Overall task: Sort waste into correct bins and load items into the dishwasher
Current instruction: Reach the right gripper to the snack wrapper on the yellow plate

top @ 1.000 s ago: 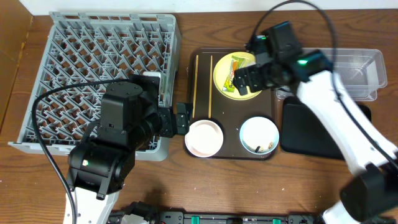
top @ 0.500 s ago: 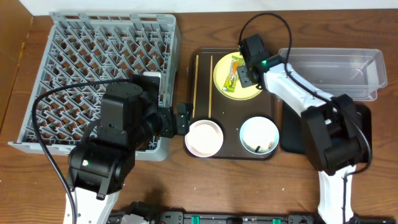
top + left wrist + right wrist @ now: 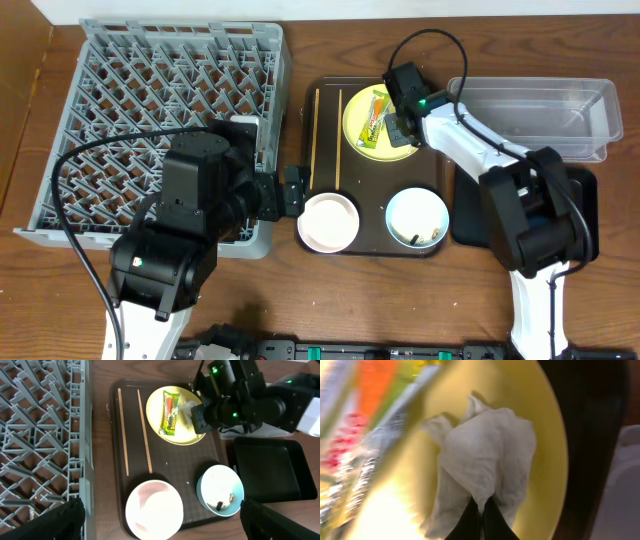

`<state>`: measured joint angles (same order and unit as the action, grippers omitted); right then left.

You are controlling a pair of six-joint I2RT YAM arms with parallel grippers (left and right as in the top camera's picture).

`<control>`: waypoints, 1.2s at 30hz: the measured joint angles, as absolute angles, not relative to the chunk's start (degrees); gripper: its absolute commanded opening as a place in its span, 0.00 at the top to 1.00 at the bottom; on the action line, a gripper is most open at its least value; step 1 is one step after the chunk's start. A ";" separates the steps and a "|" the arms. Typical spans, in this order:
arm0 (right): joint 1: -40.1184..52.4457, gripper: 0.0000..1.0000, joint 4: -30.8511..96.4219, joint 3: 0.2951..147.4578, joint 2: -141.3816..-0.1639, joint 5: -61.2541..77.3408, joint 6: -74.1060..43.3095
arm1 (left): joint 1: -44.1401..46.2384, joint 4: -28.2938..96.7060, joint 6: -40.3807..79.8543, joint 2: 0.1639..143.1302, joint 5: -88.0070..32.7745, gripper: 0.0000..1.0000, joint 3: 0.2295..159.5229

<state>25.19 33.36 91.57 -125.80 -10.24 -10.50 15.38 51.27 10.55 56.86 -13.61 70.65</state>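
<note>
On plate (image 3: 547,435): paper (image 3: 485,460) pinched, R end effector (image 3: 481,521).

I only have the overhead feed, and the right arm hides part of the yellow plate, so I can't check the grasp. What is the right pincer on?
Observer: In the right wrist view, the right pincer is shut on the near edge of the crumpled white paper.
Operator: Is it off the plate?
Observer: Seemingly not; the paper lies on the yellow plate, beside the snack wrapper.
</note>
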 measured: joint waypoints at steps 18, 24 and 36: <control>11.70 0.91 45.12 93.89 -107.11 -6.00 -17.52 | 15.38 51.24 10.52 56.86 -13.61 0.01 70.65; 10.35 0.44 45.78 92.79 -112.46 -5.96 -18.46 | 15.38 51.24 10.55 56.86 -13.61 0.01 70.65; 21.15 0.39 38.76 93.82 -109.30 3.70 -14.96 | 15.38 51.27 10.55 56.86 -13.61 0.01 70.65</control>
